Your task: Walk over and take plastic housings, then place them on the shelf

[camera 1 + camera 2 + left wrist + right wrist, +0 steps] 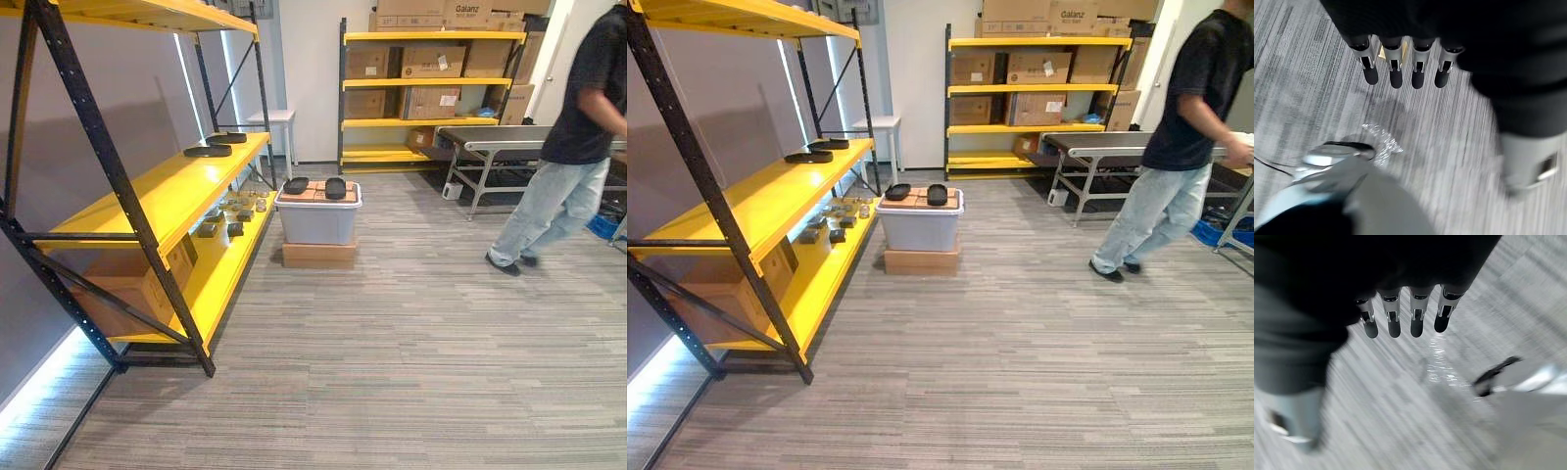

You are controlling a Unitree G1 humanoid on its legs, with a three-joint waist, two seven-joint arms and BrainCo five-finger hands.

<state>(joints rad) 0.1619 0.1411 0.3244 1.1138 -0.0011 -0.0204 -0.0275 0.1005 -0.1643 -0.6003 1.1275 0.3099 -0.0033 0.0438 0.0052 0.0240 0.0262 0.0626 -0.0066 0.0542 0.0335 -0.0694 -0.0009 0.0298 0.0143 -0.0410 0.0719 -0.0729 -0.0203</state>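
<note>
Two black plastic housings (297,185) (335,187) lie on top of a grey lidded bin (317,219) that stands on a flat cardboard box on the floor ahead. Two more black housings (208,151) (226,138) rest on the middle yellow shelf (157,201) of the rack at my left. My left hand (1396,68) hangs over the grey carpet with its fingers straight, holding nothing. My right hand (1400,316) hangs the same way, fingers straight and empty.
A person (568,147) in a black shirt and jeans walks at the right, near a metal conveyor table (509,147). A second yellow rack (426,88) with cardboard boxes stands at the back wall. Small parts lie on the near rack's lower shelf (230,220).
</note>
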